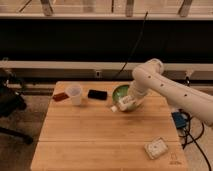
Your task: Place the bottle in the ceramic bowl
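Figure: single camera view of a wooden slatted tabletop [90, 135] with the white robot arm [165, 87] reaching in from the right. The claw [126, 104] sits at the near-left rim of the round glossy green ceramic bowl [120, 92], which stands at the far centre of the tabletop. The claw is closed around the small elongated white plastic bottle [121, 105], which is tilted, its small cap end pointing left and down, just outside the bowl's near rim and apparently clear of the wood. Left of the bowl lie a flat black rectangular device [97, 94], a translucent white plastic cup [75, 94] and a flat red-brown object [60, 96]. A squarish white packet [155, 148] rests at the near right, well apart from the bowl.

Progress, as judged: grasp and carry appear complete. Remaining is the release of the bottle.
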Robot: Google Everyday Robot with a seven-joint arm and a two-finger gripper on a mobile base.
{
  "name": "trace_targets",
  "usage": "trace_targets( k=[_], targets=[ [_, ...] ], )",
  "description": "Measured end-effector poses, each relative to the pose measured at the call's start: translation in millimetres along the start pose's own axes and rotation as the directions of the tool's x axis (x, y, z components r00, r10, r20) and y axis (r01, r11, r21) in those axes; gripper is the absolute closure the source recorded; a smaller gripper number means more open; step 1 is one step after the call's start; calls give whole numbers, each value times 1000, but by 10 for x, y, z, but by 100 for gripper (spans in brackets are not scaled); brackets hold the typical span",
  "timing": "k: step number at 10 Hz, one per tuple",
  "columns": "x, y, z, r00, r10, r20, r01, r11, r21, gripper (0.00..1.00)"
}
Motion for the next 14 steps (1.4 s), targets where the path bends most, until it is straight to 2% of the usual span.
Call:
trace_targets(
  k=[1,2,5,6,9,10,14],
  targets=[
    [86,-64,108,1000,17,5,-17,1000,-3,98],
    [148,-125,203,1000,28,9,-28,1000,-6,92],
    [263,-194,405,998,60,24,-60,998,-18,61],
    [244,-252,436,998,61,32,-60,998,-16,49],
    [195,-321,457,997,58,41,-58,998,-14,23],
    [158,-352,456,998,55,42,-54,998,-11,20],
    [36,-438,431,999,26,37,-27,1000,8,20]
  ],
)
